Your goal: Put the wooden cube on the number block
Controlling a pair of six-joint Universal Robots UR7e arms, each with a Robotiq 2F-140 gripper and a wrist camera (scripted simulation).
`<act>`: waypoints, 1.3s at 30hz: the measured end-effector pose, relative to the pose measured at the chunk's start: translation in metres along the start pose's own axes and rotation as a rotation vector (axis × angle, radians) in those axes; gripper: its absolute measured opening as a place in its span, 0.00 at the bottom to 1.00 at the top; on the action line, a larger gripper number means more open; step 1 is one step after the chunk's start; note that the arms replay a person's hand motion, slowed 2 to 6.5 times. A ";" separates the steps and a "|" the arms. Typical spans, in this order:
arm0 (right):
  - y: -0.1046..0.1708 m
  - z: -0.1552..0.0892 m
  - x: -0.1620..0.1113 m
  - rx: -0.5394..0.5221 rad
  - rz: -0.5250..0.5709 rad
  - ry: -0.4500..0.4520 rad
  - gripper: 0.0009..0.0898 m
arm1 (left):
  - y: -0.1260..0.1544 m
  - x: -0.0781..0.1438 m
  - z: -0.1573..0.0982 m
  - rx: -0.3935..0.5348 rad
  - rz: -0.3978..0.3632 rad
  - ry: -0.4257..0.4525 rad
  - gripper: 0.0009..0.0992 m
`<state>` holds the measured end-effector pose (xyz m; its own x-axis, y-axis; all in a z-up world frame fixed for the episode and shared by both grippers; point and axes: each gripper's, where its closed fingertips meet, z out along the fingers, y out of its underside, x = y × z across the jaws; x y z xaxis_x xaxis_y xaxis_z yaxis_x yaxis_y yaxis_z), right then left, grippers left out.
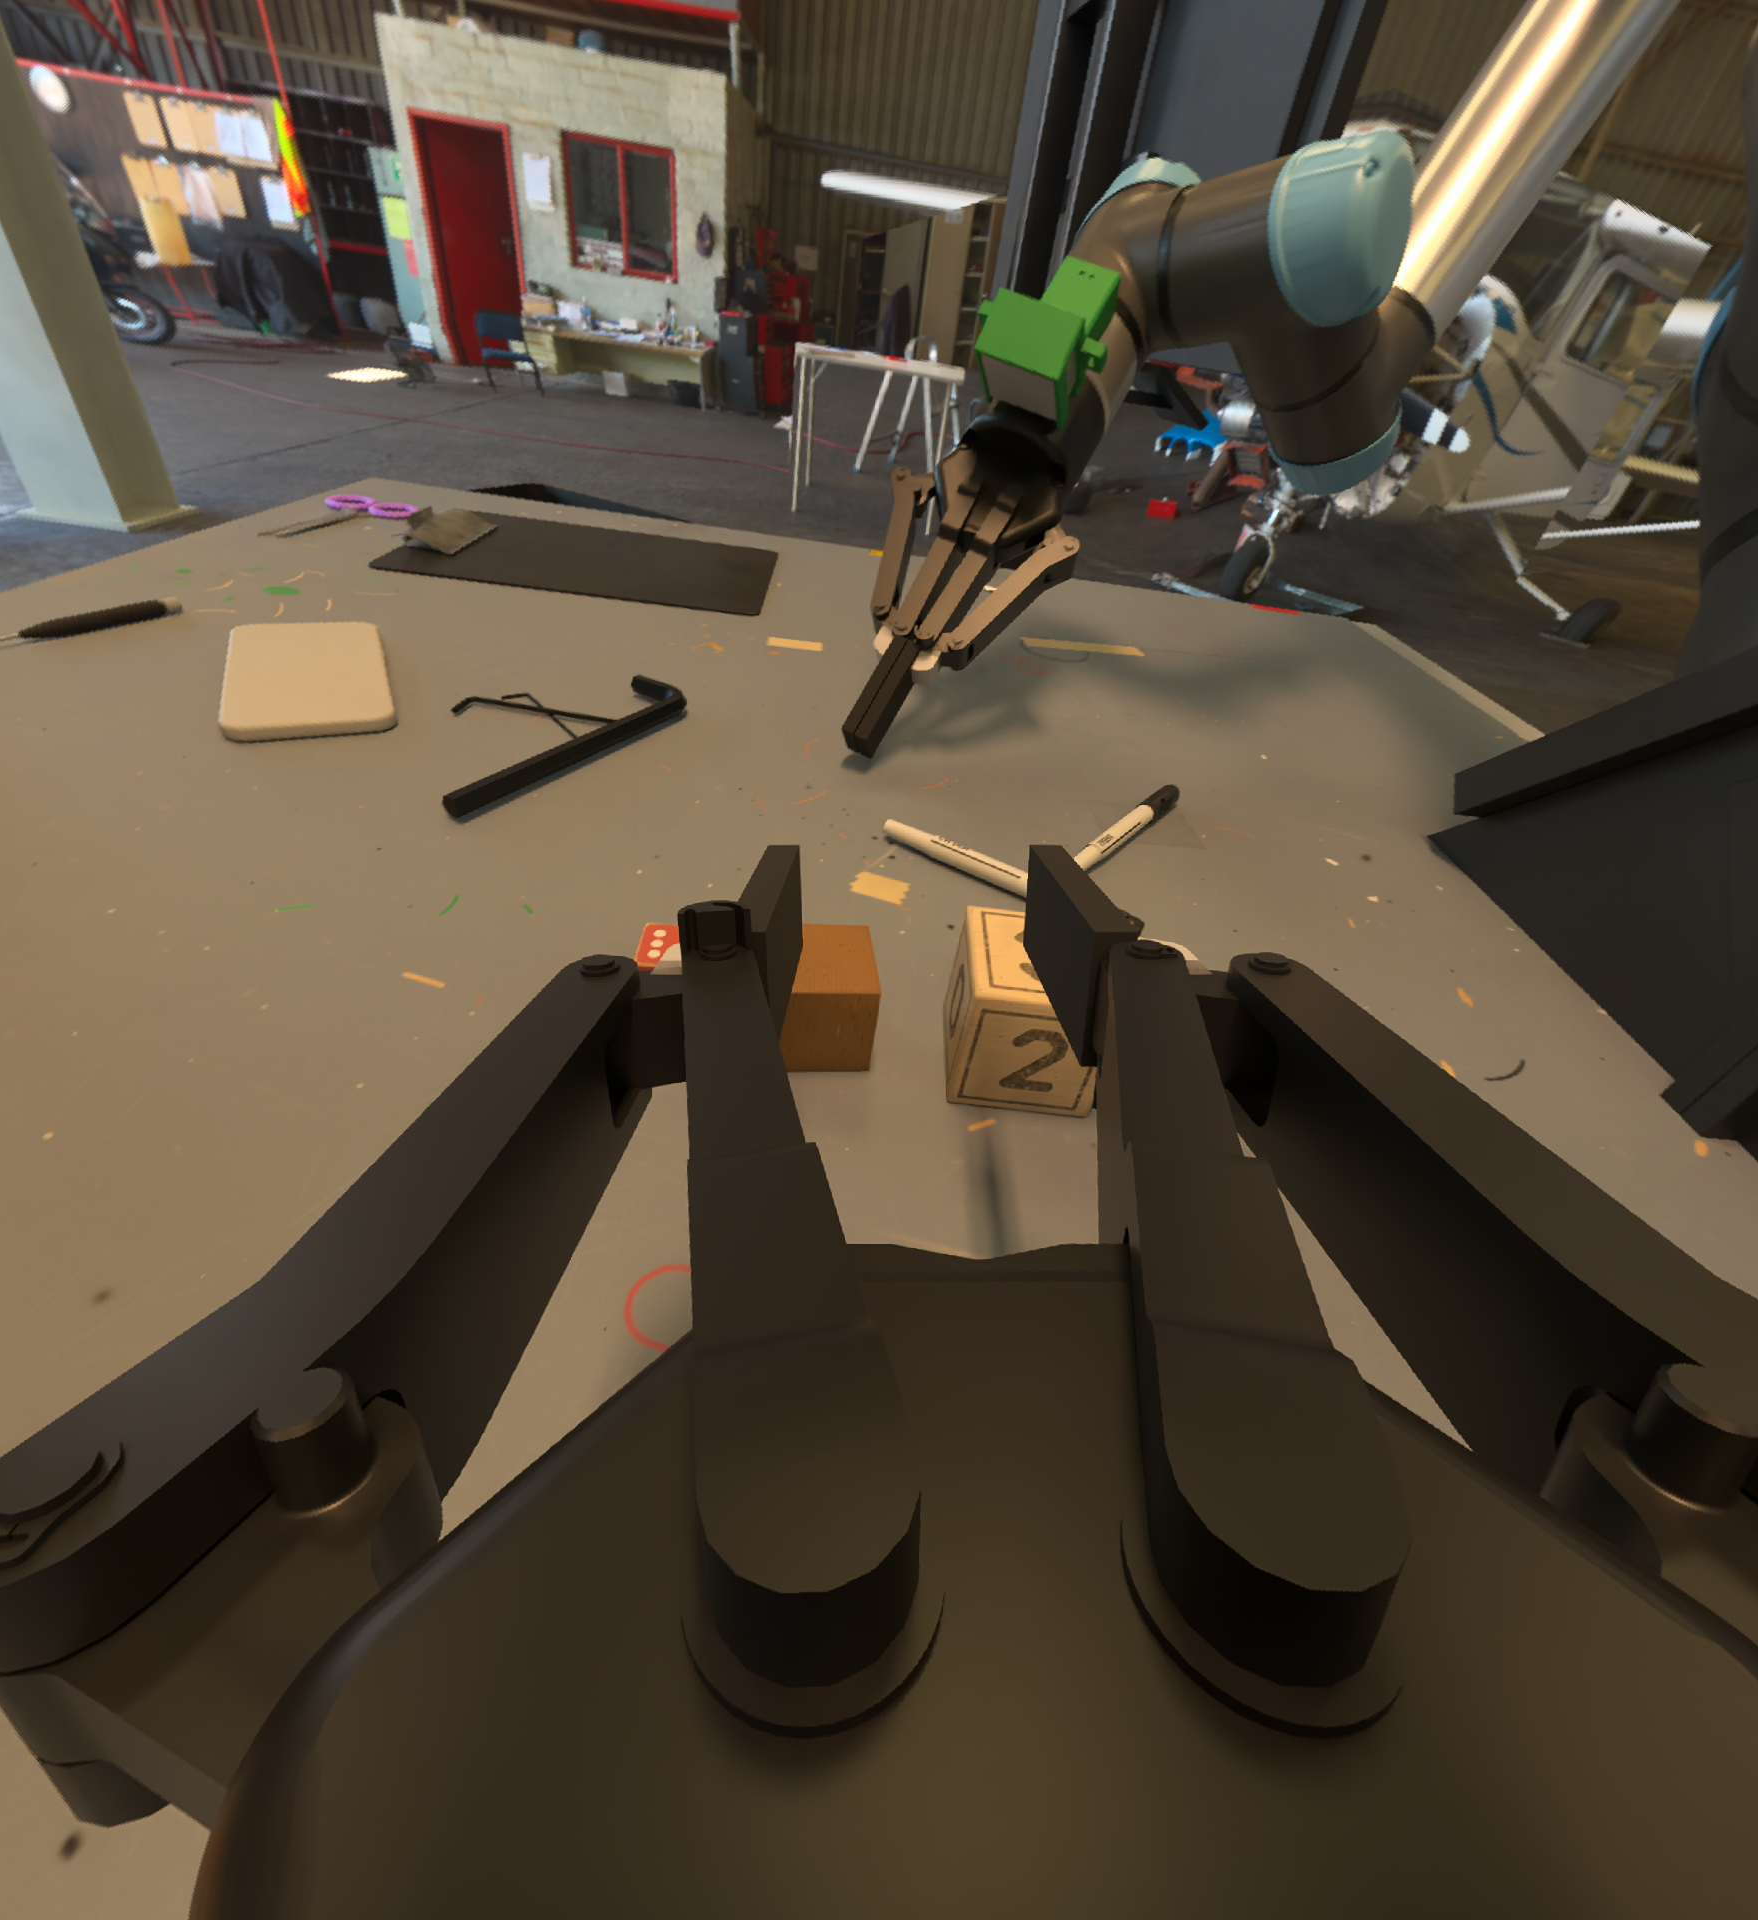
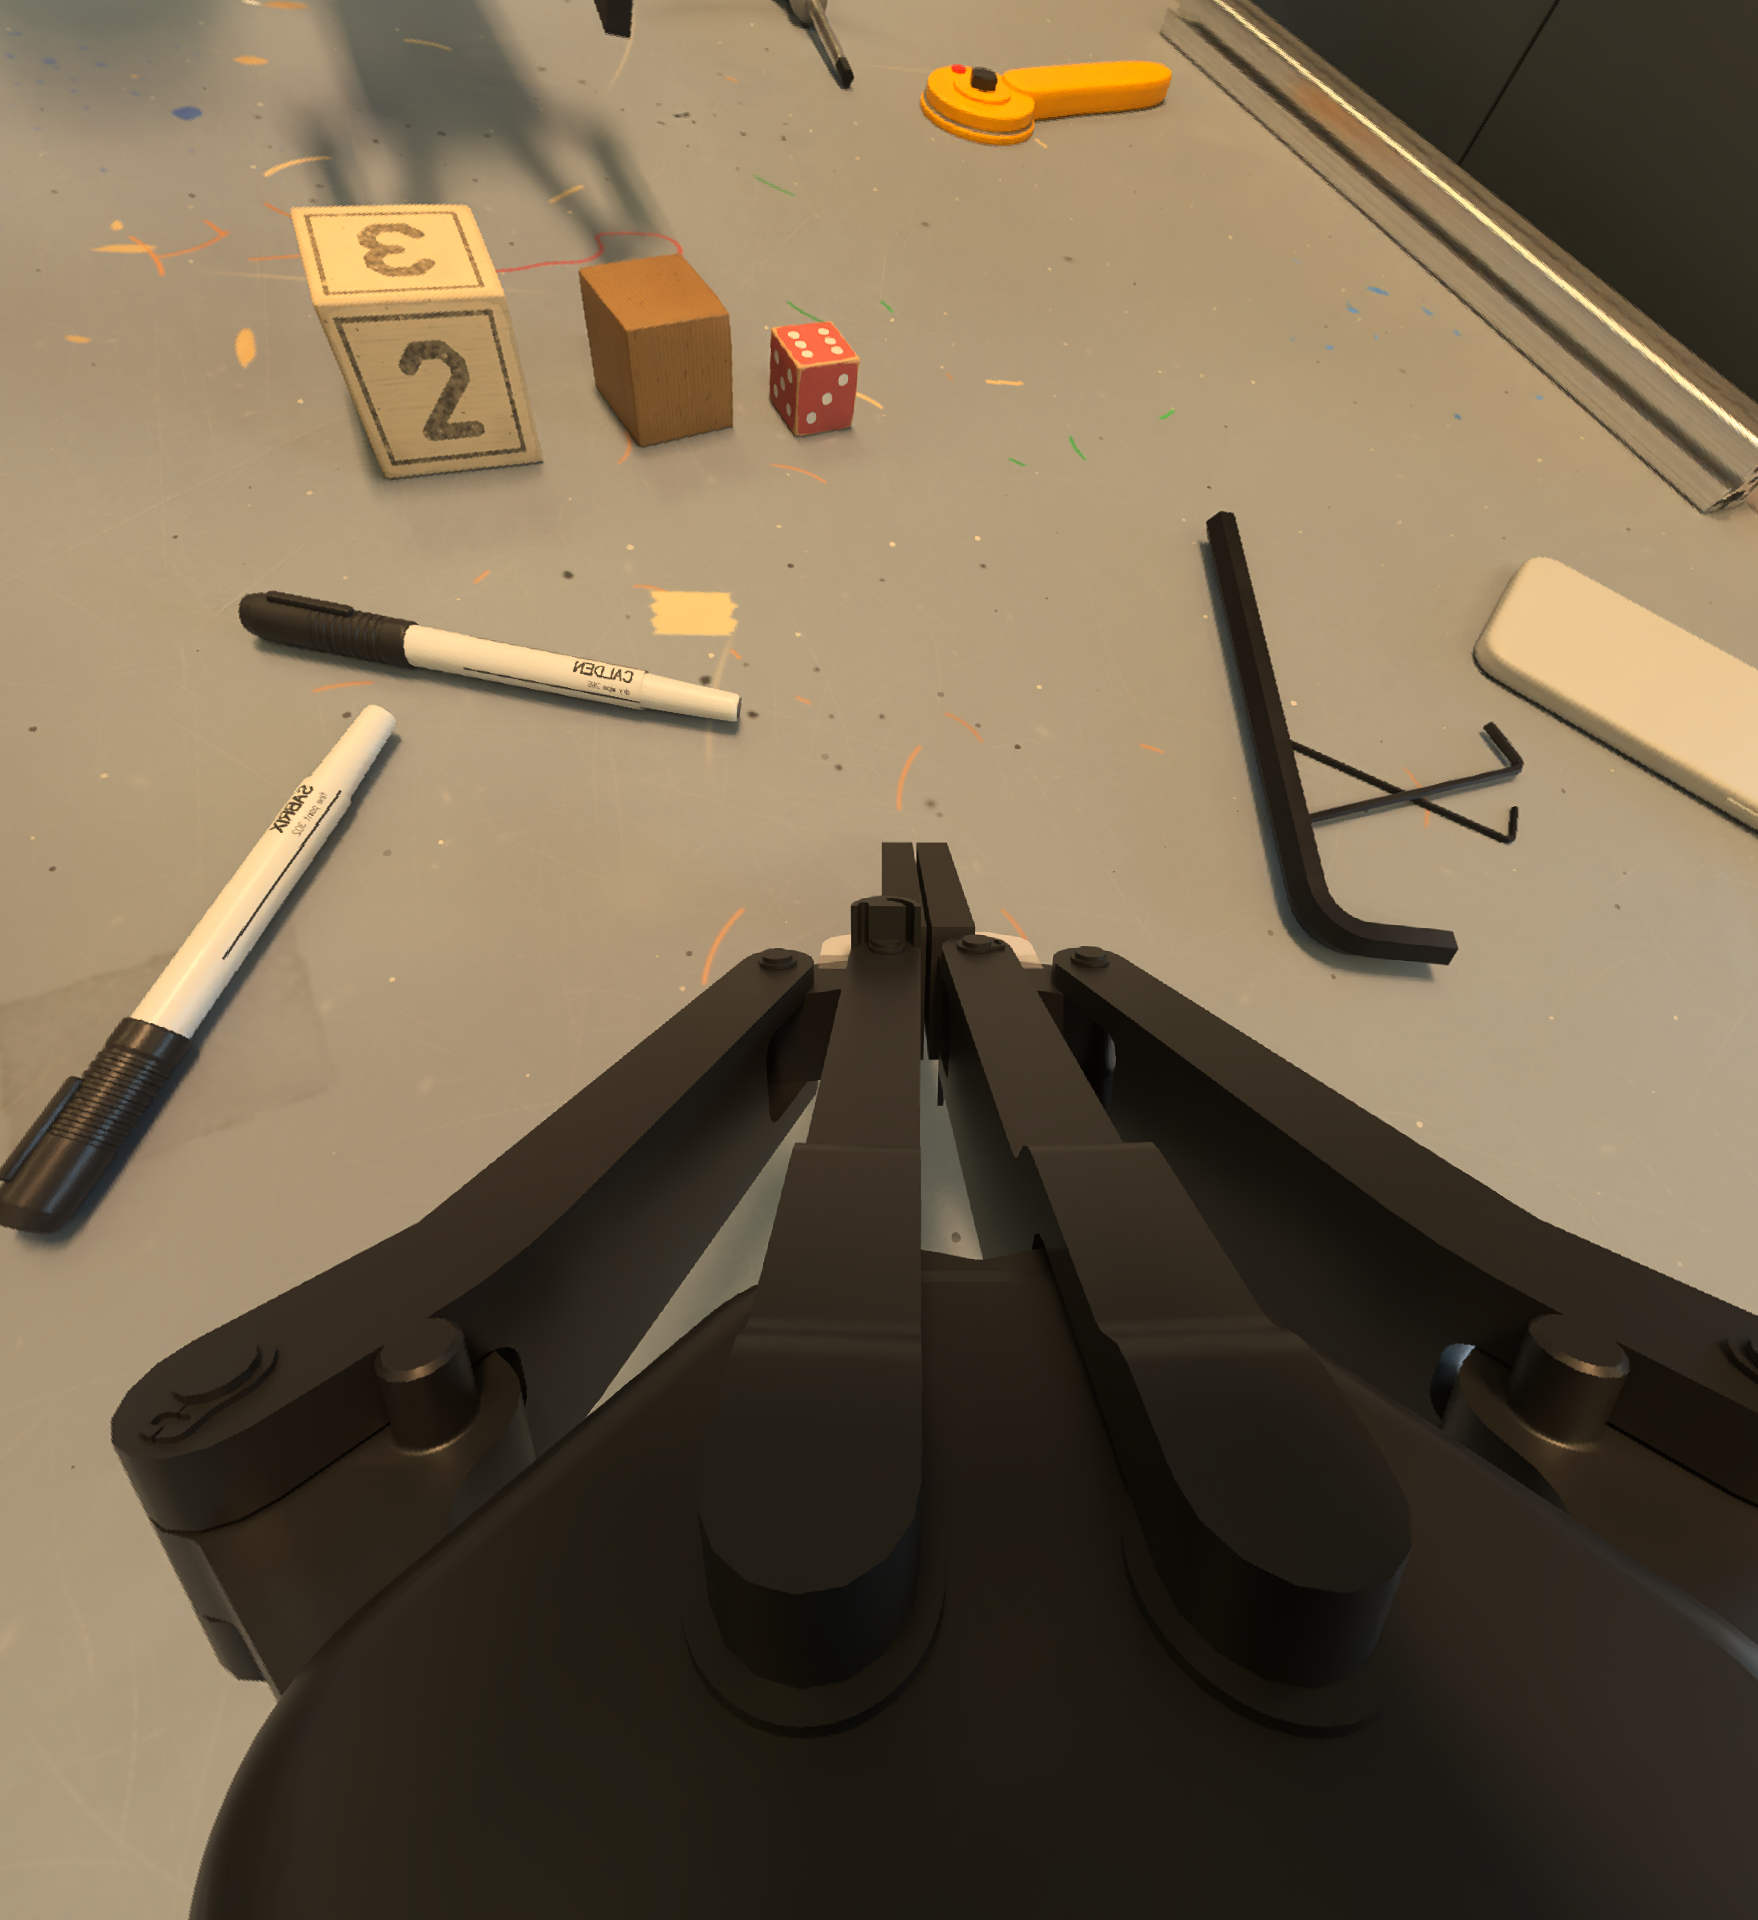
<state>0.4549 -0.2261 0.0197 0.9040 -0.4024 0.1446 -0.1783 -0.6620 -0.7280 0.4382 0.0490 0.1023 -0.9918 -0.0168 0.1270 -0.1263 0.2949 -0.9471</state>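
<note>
The plain brown wooden cube (image 1: 833, 997) stands on the grey table, with the pale number block (image 1: 1005, 1039) to its right and a gap between them. My left gripper (image 1: 916, 914) is open and empty, hovering just short of both blocks; its left finger overlaps the cube's left edge, its right finger overlaps the number block. In the right wrist view the number block (image 2: 418, 343), the cube (image 2: 659, 348) and a red die (image 2: 813, 376) stand in a row. My right gripper (image 2: 914, 868) is shut and empty, well short of them; it also shows in the left wrist view (image 1: 870, 732).
Two markers (image 2: 485, 657) (image 2: 200, 966) lie near the blocks. Black hex keys (image 2: 1290, 769), a white pad (image 2: 1675, 707), a yellow tool (image 2: 1046, 96) and a metal rail (image 2: 1477, 249) lie around. A black mat (image 1: 584, 566) and a dark raised structure (image 1: 1685, 883) border the table.
</note>
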 end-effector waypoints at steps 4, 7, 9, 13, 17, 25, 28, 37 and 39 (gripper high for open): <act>0.000 0.000 0.000 0.000 0.000 -0.001 0.00 | 0.003 -0.009 -0.001 -0.010 0.001 -0.038 0.50; 0.000 0.000 0.000 0.000 0.001 -0.002 0.00 | 0.004 -0.017 -0.003 -0.020 0.003 -0.086 0.41; 0.000 0.000 0.000 0.000 0.001 -0.002 0.00 | 0.006 -0.021 -0.003 -0.043 0.008 -0.119 0.39; 0.000 0.000 0.000 0.000 0.001 -0.003 0.00 | 0.011 -0.019 0.003 -0.098 0.051 -0.128 0.39; 0.000 0.000 0.000 0.000 0.001 -0.003 0.00 | 0.014 -0.020 0.011 -0.144 0.072 -0.141 0.43; 0.000 0.000 0.000 0.000 0.001 -0.002 0.00 | 0.026 -0.020 0.032 -0.243 0.107 -0.145 0.47; 0.000 0.000 0.000 0.000 0.001 -0.003 0.00 | 0.033 -0.020 0.039 -0.283 0.117 -0.146 0.48; 0.000 0.000 0.000 0.000 0.000 -0.003 0.00 | 0.039 -0.028 0.054 -0.312 0.090 -0.162 0.51; 0.000 0.000 0.000 0.000 0.000 -0.003 0.00 | 0.041 -0.029 0.056 -0.321 0.081 -0.167 0.53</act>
<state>0.4547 -0.2258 0.0196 0.9052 -0.4002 0.1428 -0.1777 -0.6619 -0.7282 0.4605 0.0079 0.0432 -0.9914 -0.1290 -0.0200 -0.0599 0.5861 -0.8081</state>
